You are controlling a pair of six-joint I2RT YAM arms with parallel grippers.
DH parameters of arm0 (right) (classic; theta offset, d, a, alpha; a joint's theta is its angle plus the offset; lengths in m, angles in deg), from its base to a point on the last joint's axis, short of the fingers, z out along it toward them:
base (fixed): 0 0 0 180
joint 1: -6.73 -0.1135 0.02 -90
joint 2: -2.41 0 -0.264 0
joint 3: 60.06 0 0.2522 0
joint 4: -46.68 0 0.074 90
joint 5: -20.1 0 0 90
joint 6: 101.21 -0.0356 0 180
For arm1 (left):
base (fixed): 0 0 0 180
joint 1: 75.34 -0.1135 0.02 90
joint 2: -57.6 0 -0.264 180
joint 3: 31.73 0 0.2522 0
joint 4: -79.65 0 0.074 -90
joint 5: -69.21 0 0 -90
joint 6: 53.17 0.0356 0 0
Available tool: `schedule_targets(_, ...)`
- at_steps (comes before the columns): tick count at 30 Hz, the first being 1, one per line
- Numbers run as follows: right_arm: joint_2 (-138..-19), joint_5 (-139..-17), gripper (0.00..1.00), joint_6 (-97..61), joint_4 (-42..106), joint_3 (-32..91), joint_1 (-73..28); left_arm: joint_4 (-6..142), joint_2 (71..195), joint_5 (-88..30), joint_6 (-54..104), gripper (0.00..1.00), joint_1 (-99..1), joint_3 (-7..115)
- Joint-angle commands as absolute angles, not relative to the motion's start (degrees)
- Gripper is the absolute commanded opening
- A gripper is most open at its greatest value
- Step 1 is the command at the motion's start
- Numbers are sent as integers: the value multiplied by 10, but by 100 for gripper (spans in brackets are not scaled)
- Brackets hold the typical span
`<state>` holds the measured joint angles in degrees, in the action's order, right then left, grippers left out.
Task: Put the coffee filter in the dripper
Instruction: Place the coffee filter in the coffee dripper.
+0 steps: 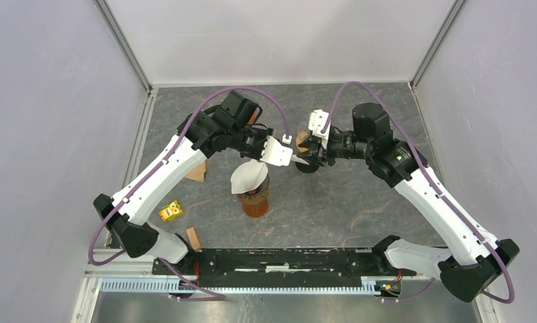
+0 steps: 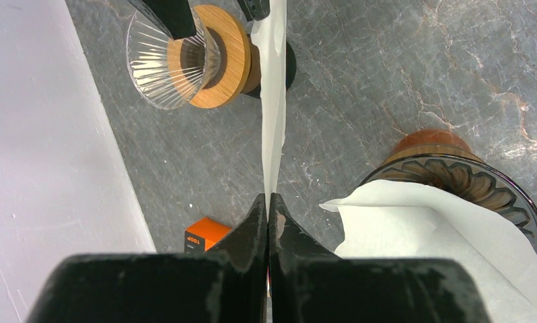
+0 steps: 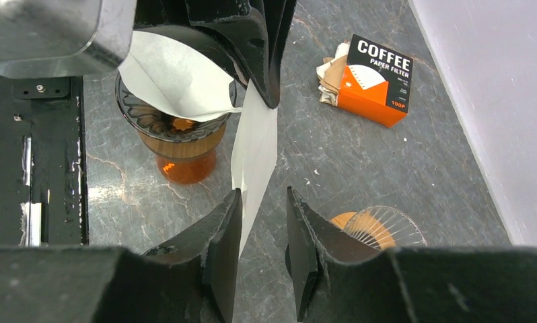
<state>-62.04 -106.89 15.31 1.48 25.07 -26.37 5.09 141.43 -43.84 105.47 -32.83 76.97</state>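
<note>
My left gripper [image 2: 268, 196] is shut on a white coffee filter [image 2: 274, 101], which I see edge-on stretching away from the tips. Its free corner [image 3: 256, 148] hangs between the fingers of my right gripper [image 3: 262, 192], which stands open with a gap, the paper close to the left finger. A clear glass dripper [image 2: 185, 57] with a wooden collar stands upright below the right gripper [image 1: 305, 156]. An amber dripper [image 1: 254, 198] stands mid-table with another white filter [image 1: 249, 176] sitting loosely in it, beside the left gripper [image 1: 287, 156].
An orange box [image 3: 377, 81] printed COFFEE PAPER FILTER lies near the back wall, with crumpled brown paper [image 3: 330, 67] next to it. A small yellow object [image 1: 171, 211] sits near the left arm's base. The black rail [image 1: 279, 259] runs along the near edge.
</note>
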Motion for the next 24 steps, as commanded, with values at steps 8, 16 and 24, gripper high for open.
schedule_targets(8, -612, -1077, 36, 161, 20, 236, -261, 56, 1405, -453, 1062, 2, -325, 776)
schedule_targets(16, -614, -1084, 36, 157, 21, 231, -261, 56, 1408, -454, 1059, 2, -325, 778)
schedule_targets(24, -620, -1102, 36, 143, 29, 233, -261, 73, 1409, -451, 1045, 2, -325, 772)
